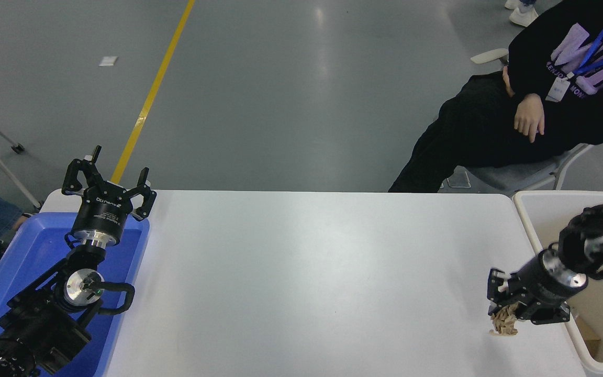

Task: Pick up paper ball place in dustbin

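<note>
The tan paper ball hangs from my right gripper near the table's front right corner, its lower end just above or touching the white table. The gripper is shut on the wad's top and hides part of it. The cream-white dustbin stands just to the right, beyond the table's right edge; my right arm reaches over its rim. My left gripper is open, parked over the blue tray at the far left.
A shallow blue tray lies on the table's left side under the left arm. A person in black sits on a chair beyond the table's far right corner, one hand hanging loosely over the lap.
</note>
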